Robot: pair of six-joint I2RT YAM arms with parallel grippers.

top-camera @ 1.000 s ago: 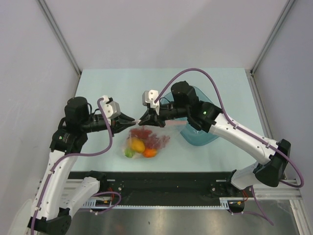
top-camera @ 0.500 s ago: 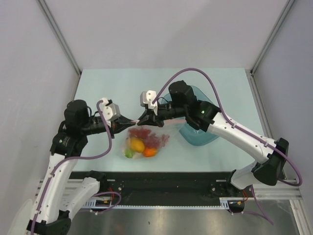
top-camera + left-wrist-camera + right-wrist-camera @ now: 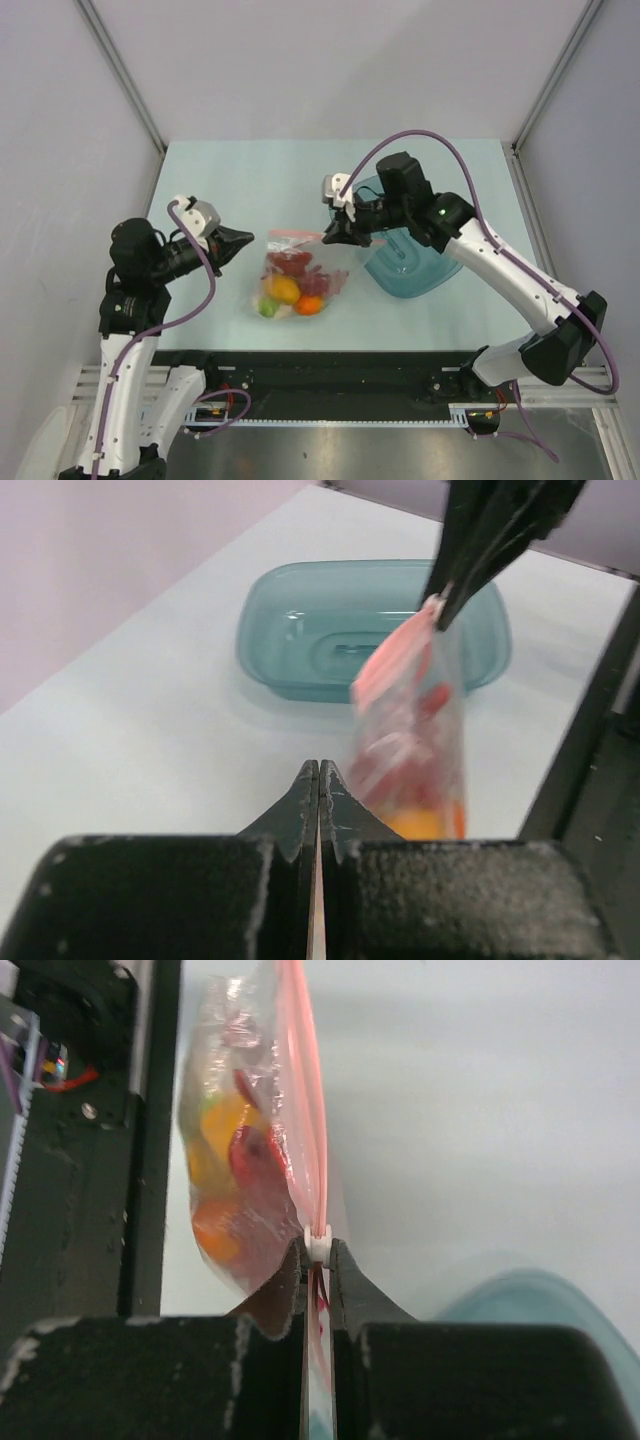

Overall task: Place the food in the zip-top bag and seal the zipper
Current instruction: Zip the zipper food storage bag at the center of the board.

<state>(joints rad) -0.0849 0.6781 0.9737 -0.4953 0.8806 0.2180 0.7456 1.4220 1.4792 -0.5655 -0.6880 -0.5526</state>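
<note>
My right end effector (image 3: 318,1250) is clamped on the white slider (image 3: 319,1237) at the end of the zipper (image 3: 308,1110). It holds the zip-top bag (image 3: 335,268) up by this corner. The food (image 3: 285,291) lies inside, at the bag's low end, which rests on the tabletop (image 3: 220,180). The blue bowl (image 3: 420,272) stands just right of the bag. My left end effector (image 3: 243,240) has its fingers pressed together on nothing, left of the bag and apart from it.

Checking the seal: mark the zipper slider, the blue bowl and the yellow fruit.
zipper slider (image 3: 318,1243), right wrist view, its white middle
blue bowl (image 3: 335,660), left wrist view, its bare floor
yellow fruit (image 3: 284,290), top external view, its centre
</note>
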